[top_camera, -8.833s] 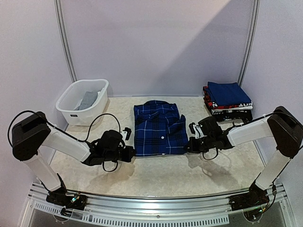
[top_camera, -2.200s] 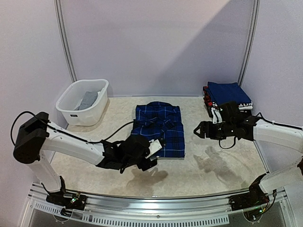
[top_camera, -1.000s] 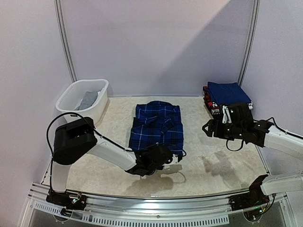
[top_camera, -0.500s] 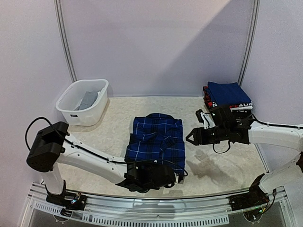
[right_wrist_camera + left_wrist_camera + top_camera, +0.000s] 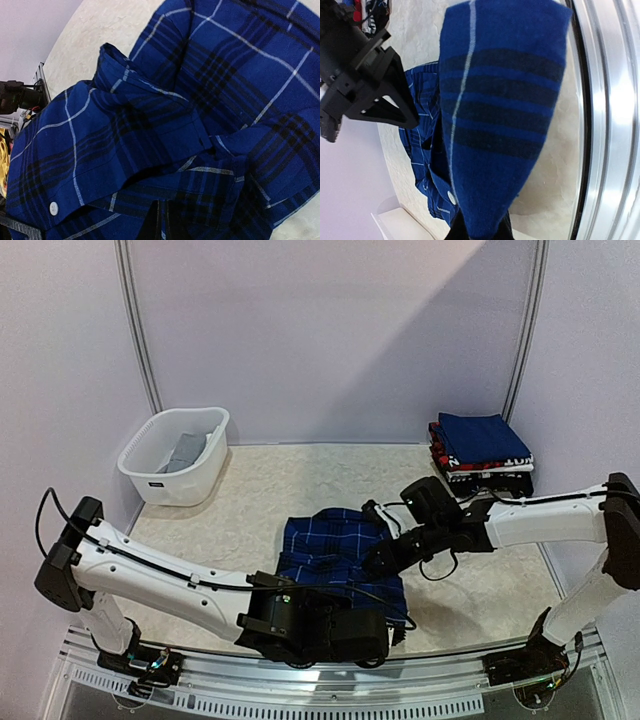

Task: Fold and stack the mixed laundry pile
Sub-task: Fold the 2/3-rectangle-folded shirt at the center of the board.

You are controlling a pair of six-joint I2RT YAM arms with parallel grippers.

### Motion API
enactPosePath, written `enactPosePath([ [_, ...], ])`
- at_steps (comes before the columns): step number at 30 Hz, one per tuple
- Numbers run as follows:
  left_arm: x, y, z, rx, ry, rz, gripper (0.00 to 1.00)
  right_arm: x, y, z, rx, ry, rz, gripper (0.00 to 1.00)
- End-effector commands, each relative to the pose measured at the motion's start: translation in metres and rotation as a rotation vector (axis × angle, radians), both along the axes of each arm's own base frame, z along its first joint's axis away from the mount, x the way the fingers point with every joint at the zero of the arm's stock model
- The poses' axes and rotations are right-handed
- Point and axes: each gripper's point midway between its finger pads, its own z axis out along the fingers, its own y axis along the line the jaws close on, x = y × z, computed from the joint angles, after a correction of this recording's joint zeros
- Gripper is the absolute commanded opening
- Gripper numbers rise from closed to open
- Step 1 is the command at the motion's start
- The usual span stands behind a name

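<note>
The dark blue plaid shirt (image 5: 335, 550) lies rumpled on the table near the front edge. My left gripper (image 5: 383, 623) is shut on its near right corner. In the left wrist view a fold of plaid cloth (image 5: 495, 100) rises straight out of the shut jaws (image 5: 480, 232). My right gripper (image 5: 372, 560) hovers over the shirt's right side. In the right wrist view its dark fingertips (image 5: 162, 225) sit close together above the plaid fabric (image 5: 150, 125), holding nothing. A grey garment (image 5: 185, 452) lies in the basket.
A white slotted basket (image 5: 150, 480) stands at the back left. A stack of folded clothes (image 5: 482, 453) with a dark blue one on top sits at the back right. The metal front rail (image 5: 330, 680) runs just below the left gripper.
The left gripper dragged the shirt's near edge toward the front rail, pulling the shirt forward. The right gripper swung in from the right over the shirt's right side.
</note>
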Motion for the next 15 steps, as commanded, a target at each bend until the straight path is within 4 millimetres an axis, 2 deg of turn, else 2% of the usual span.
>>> enactPosePath([
  [1,-0.008,0.010,0.013,0.044,0.011,-0.021,0.00,-0.015,0.014,-0.014,0.018,0.039,0.089,0.02],
  [7,-0.008,0.002,0.032,0.020,0.015,-0.070,0.00,-0.037,0.020,-0.047,-0.021,0.110,0.109,0.00],
  [12,0.021,0.004,0.037,0.019,0.016,-0.033,0.00,-0.050,0.024,-0.050,-0.022,0.113,0.125,0.00],
  [15,0.032,0.002,0.048,-0.007,0.017,-0.045,0.00,-0.056,0.024,-0.056,-0.023,0.131,0.130,0.00],
])
